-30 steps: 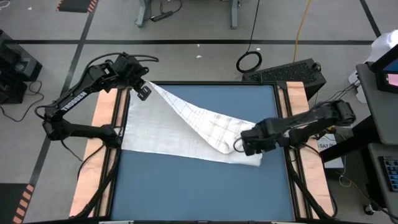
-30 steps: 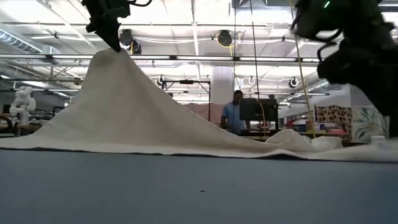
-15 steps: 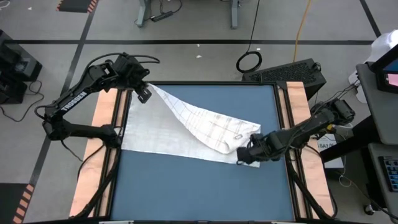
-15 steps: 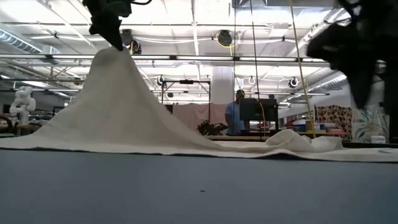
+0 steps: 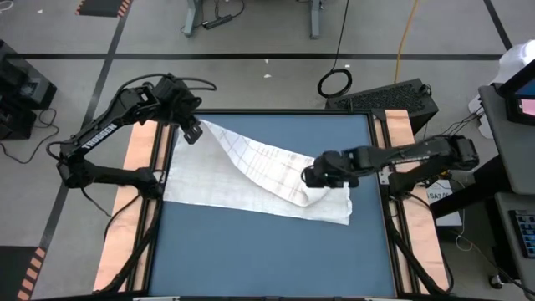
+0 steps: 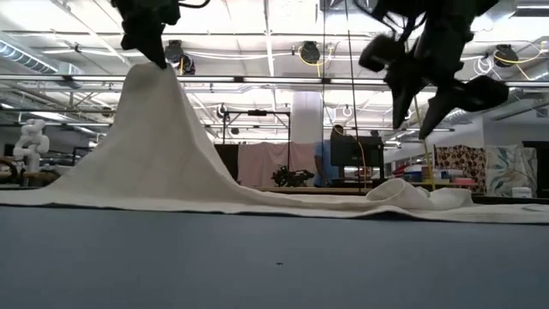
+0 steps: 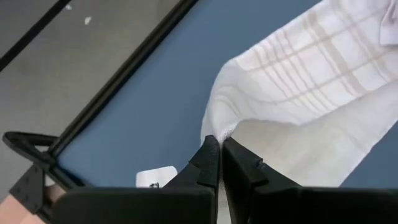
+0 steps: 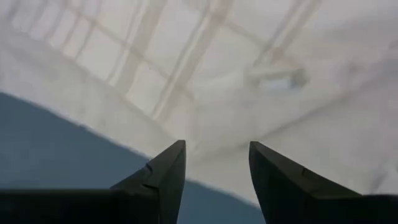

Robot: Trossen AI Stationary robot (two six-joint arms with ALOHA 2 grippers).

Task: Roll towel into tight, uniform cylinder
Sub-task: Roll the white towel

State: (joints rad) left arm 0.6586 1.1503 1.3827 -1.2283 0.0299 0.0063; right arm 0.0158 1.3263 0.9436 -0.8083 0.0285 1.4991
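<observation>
The white towel [image 5: 251,180] with thin grid lines lies on the blue table [image 5: 267,251]. Its far left corner is raised, so the cloth slopes like a tent [image 6: 163,146]. Its right part is rumpled and folded over [image 6: 412,193]. My left gripper [image 5: 194,130] is shut on the raised corner, high at the table's far left [image 6: 154,53]. My right gripper [image 5: 309,177] hangs open above the towel's right part, clear of the cloth [image 6: 416,112]. In the right wrist view its two fingers [image 8: 216,155] stand apart with towel and some blue table below. My left gripper pinches the towel's far left corner [image 7: 219,129] between its two fingertips. The fingers slant down from the table's far left. The corner is lifted well clear; the cloth falls away from it in a smooth slope, and its near edge and right part rest on the table.
Black rails and wooden side boards [image 5: 142,176] flank the table. Bare blue surface lies near the front edge. Beyond the far right corner sit a black case [image 5: 389,96] and a cable coil [image 5: 334,82] on the floor. A person [image 6: 324,159] stands far behind.
My right gripper first swung toward the table's near right, then went toward the left and up. It now hangs clear above the towel's rumpled right part. The towel has kept its shape, with its corner still held up by my left gripper.
</observation>
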